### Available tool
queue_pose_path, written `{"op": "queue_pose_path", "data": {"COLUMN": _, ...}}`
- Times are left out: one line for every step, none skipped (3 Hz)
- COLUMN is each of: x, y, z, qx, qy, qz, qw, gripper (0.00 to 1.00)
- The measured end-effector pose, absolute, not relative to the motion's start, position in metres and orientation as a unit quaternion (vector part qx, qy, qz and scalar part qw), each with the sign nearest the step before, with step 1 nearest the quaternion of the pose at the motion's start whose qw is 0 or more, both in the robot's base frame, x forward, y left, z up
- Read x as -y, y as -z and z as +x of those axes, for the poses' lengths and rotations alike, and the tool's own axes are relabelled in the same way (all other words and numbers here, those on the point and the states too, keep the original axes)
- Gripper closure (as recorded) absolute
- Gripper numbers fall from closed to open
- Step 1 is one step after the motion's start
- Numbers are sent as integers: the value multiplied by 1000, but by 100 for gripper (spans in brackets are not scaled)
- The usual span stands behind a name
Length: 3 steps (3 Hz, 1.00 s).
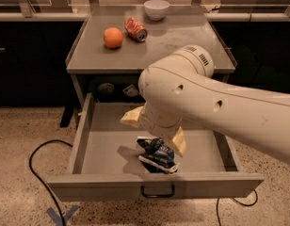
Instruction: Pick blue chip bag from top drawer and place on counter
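Observation:
The blue chip bag [157, 154] lies crumpled on the floor of the open top drawer [107, 149], near its front middle, dark blue with white edges. My gripper [158, 136] hangs from the big white arm [206, 98], reaches down into the drawer and sits right on top of the bag; the arm hides little of it. The counter [182, 36] is the grey cabinet top behind and above the drawer.
On the counter stand an orange [113, 37], a red-orange soda can [136, 29] on its side and a white bowl [157, 9] at the back. The drawer front carries a dark wire handle [157, 191]. A black cable [39, 173] loops on the floor at the left.

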<state>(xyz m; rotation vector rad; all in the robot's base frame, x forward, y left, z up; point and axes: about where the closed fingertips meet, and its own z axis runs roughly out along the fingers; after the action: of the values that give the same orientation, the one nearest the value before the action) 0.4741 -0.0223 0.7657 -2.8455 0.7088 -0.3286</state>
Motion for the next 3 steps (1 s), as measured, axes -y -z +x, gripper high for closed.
{"op": "queue_pose_path", "data": {"x": 56, "y": -754, "z": 480, "qx": -243, "qy": 126, "qz": -955, "qw": 113, "gripper": 0}}
{"op": "queue_pose_path", "data": {"x": 82, "y": -746, "z": 500, "qx": -262, "qy": 157, "qz": -934, "qw": 184, "gripper": 0}}
{"op": "queue_pose_path", "data": {"x": 98, "y": -742, "z": 518, "qx": -273, "qy": 175, "qz": -913, "qw": 247, "gripper": 0}}
